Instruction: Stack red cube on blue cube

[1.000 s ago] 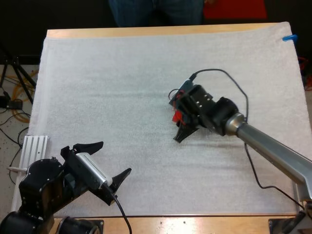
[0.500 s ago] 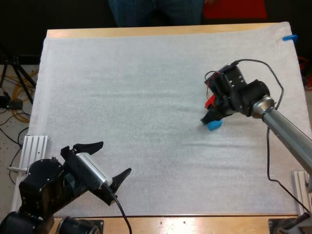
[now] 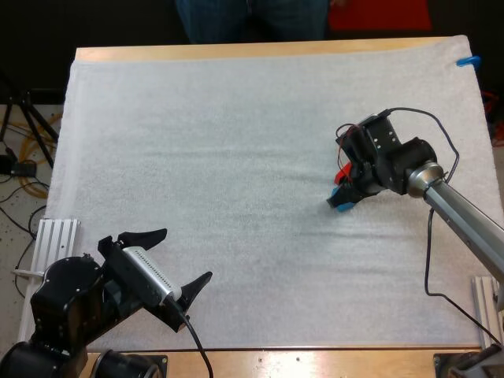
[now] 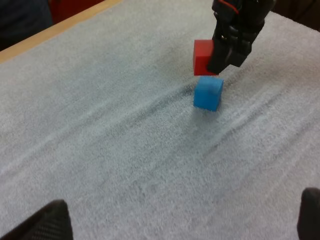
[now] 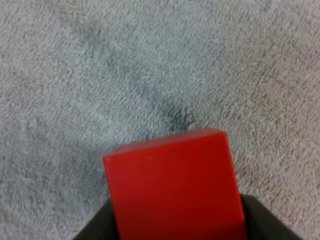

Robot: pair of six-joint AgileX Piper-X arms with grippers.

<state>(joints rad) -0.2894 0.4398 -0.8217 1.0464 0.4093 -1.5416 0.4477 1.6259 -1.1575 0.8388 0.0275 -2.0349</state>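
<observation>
Faces of red cube level in right hand above blue cube

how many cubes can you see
2. The red cube is gripped in the right claw, directly over the blue cube, which sits on the white mat. None seems hidden.

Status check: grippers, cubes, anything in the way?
Right gripper shut on red cube, just over blue cube. Left gripper open, high above mat near edge. Nothing in the way.

Red cube in right jaws, just over blue cube
</observation>
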